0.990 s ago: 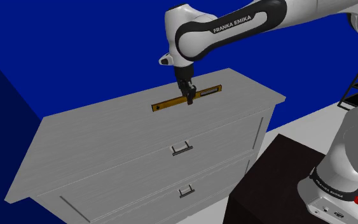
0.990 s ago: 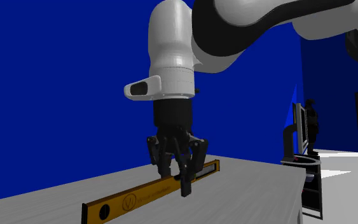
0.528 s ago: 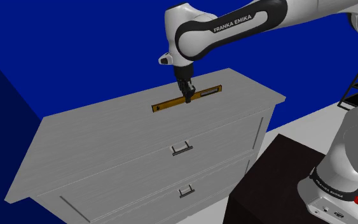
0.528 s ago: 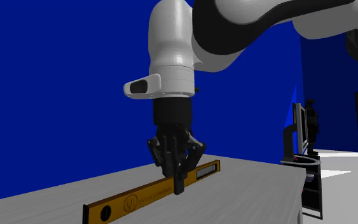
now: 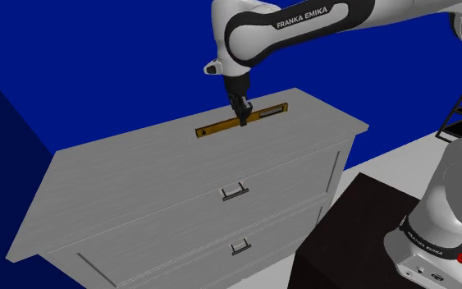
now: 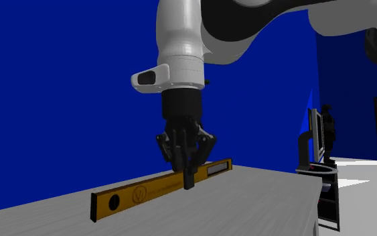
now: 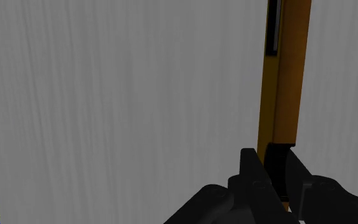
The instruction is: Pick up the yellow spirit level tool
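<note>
1. Currently, the yellow spirit level (image 6: 140, 194) is clasped near its middle by the gripper (image 6: 187, 178), whose fingers are clenched against its two long faces.
2. It is held lengthwise over the grey dresser (image 5: 139, 181), toward the dresser's rear edge and seemingly just clear of its top.
3. A mid-length grasp is judged to have been chosen so that the long bar is balanced and does not tip.
</note>
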`<state>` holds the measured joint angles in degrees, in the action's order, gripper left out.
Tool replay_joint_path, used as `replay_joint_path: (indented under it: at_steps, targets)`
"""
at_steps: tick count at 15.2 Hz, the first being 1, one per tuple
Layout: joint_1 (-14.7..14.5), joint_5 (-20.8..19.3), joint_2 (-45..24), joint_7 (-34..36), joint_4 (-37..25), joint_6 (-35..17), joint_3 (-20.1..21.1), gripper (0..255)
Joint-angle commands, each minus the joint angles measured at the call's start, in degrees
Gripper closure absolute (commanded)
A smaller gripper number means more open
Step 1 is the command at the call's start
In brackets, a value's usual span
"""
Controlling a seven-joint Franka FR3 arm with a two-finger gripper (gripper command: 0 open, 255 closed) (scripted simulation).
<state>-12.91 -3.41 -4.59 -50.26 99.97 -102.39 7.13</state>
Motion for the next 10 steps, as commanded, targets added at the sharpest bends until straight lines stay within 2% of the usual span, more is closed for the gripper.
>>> replay_joint_path:
  at_steps: [1,8,10]
  targets:
    - [0.03,0.01,-0.08,-0.15,-1.65,1.58,-0.03,255]
    - [-0.04,0.02,-0.31,-0.36,-7.34,7.03,0.02,255]
    - [-0.04,0.02,-0.32,-0.37,-7.47,7.16,0.02,255]
